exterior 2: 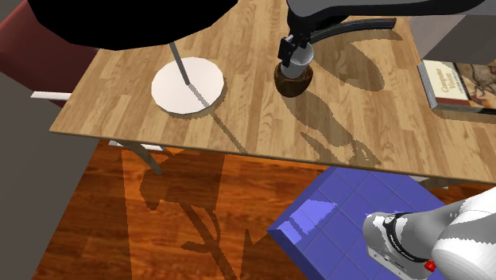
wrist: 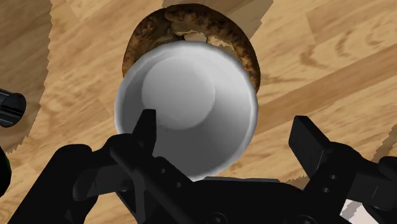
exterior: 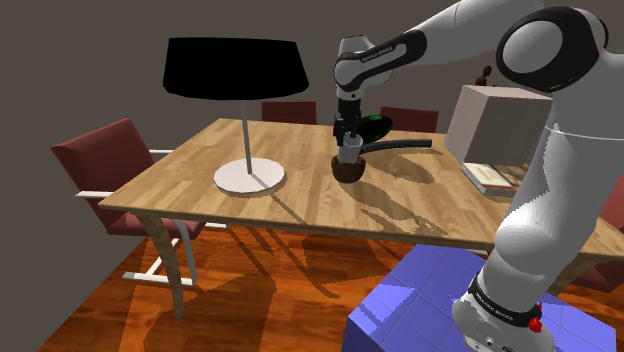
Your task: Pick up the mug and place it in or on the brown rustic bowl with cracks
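A plain grey mug (wrist: 188, 102) stands upright in the brown cracked bowl (wrist: 191, 25), near the middle of the wooden table (exterior: 200, 170). In the shoulder view the mug (exterior: 350, 153) pokes up out of the bowl (exterior: 347, 171), and my black gripper (exterior: 348, 133) hangs straight above it. Seen from the wrist, my gripper (wrist: 227, 130) is open. One finger sits at the mug's rim and the other stands well clear of it. From the second exterior view the mug (exterior 2: 300, 57) rests in the bowl (exterior 2: 292, 81) just under the gripper (exterior 2: 291, 48).
A lamp with a black shade (exterior: 235, 66) and a white round base (exterior: 249, 177) stands on the shoulder view's left. A dark green object (exterior: 376, 127) with a long black handle lies behind the bowl. A pale box (exterior: 497, 122) and a book (exterior 2: 449, 83) sit near the table's far end. Red chairs (exterior: 110, 160) surround it.
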Action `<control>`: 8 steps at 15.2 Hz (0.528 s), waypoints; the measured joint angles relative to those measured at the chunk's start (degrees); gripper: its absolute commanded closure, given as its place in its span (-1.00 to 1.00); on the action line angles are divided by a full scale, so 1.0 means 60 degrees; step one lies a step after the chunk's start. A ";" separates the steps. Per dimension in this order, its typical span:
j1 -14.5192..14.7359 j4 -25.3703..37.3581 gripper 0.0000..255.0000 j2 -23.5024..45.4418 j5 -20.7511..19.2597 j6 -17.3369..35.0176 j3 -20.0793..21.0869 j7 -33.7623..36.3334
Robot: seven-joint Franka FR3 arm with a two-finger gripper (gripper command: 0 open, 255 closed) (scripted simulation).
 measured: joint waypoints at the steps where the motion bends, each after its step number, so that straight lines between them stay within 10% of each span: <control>1: -0.0007 0.0122 -1.00 -0.0075 0.0008 -0.0195 -0.0005 -0.0029; 8: 0.0025 0.0774 -1.00 -0.0208 0.0028 -0.0981 0.0022 -0.0030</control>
